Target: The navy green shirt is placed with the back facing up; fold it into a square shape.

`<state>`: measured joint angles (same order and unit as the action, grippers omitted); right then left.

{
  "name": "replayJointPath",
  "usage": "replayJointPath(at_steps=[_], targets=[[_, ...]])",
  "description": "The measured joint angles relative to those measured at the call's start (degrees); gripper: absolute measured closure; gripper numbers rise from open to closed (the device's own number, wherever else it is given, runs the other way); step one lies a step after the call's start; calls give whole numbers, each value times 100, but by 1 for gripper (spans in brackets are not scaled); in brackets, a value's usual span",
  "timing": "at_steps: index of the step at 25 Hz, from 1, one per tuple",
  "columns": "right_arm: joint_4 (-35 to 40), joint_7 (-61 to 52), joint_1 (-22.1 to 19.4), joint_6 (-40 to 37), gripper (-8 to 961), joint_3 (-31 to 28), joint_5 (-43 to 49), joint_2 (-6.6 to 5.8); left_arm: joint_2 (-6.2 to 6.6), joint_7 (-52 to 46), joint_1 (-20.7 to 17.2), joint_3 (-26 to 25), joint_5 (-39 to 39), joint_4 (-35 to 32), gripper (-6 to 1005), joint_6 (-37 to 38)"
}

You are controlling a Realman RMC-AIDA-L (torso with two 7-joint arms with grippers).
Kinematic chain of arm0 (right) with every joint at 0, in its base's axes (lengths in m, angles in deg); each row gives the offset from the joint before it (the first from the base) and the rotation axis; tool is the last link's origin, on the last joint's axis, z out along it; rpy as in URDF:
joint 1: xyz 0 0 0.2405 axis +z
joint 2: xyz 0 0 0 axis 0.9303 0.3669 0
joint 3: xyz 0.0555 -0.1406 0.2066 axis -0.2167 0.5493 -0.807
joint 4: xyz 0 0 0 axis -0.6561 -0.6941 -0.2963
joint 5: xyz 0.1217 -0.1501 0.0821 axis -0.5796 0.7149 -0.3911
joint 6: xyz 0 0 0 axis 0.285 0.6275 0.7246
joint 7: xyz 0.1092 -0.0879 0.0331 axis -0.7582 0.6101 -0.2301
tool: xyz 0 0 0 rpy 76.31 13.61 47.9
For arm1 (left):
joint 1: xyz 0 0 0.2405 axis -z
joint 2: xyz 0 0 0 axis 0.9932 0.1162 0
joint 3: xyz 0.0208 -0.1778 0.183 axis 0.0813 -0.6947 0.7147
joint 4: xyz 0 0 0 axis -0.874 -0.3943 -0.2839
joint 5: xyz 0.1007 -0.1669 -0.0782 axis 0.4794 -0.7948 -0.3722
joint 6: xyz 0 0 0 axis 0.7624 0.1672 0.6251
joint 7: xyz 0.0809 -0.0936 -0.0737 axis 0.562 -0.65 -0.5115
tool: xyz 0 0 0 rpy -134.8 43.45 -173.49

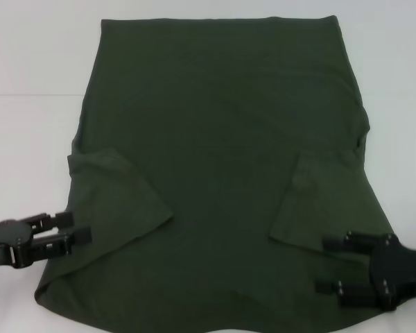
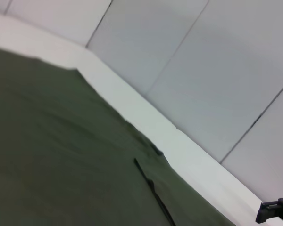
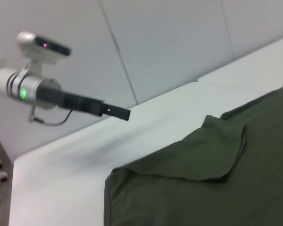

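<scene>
The white table (image 1: 28, 55) is the largest thing in view, and nearly all of its middle is covered by the navy green shirt (image 1: 222, 139), which lies flat with its plain side up. The shirt's straight hem is at the table's far side; its shoulder end is at the near side, running out of the head view at the bottom. Both short sleeves are folded inward over the body: the left sleeve (image 1: 118, 201) forms a slanted flap on the shirt's left part, the right sleeve (image 1: 312, 201) a narrower flap on its right part. No container is in sight.

Bare table shows along the shirt's left, right and far edges, with a faint seam line crossing the table to the shirt's left. Nothing else lies on the cloth or beside it.

The left gripper (image 1: 83, 230) hangs at the shirt's near left edge, just beside the left sleeve flap, its black fingers parted with nothing between them. The right gripper (image 1: 326, 263) is over the shirt's near right edge, just below the right sleeve flap, its fingers spread wide and holding nothing.

In the right wrist view the left arm (image 3: 47, 92) reaches over the bare table beyond the shirt's edge, with pale wall panels (image 3: 179, 37) behind.
</scene>
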<state>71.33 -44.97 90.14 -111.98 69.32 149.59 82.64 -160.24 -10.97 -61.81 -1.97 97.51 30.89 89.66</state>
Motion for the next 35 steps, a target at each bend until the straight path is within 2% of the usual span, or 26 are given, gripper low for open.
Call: replayJointPath(at_steps=[1, 2, 7, 12, 15, 18, 19, 23, 27, 35], targets=[[-29, 387, -130, -4, 144, 3, 4, 30, 46, -286, 6, 61, 69, 52, 148, 1], [-29, 387, -130, -4, 144, 3, 4, 30, 46, -286, 6, 61, 69, 52, 149, 1], [-259, 1365, -358, -40, 144, 54, 18, 52, 140, -1483, 103, 81, 582, 35, 150, -45], [-402, 2029, -408, -28, 145, 36, 27, 65, 383, -2707, 393, 127, 1329, 26, 151, 23], [-484, 2237, -385, 45, 145, 45, 29, 66, 460, -3320, 514, 171, 1544, -147, 152, 158], [-510, 2288, -359, 101, 145, 57, 29, 69, 463, -3708, 560, 235, 1771, -349, 152, 173], [-513, 2289, -350, 111, 145, 58, 29, 70, 488, -4121, 605, 274, 2050, -474, 152, 108], [-517, 2293, -334, 114, 144, 61, 29, 88, 534, -4576, 639, 272, 2316, -521, 152, -67], [-520, 2281, -314, 114, 144, 64, 29, 97, 493, -4632, 651, 366, 2570, -517, 152, -405], [-523, 2259, -300, 114, 144, 60, 29, 95, 464, -4667, 690, 433, 2639, -370, 152, -568]])
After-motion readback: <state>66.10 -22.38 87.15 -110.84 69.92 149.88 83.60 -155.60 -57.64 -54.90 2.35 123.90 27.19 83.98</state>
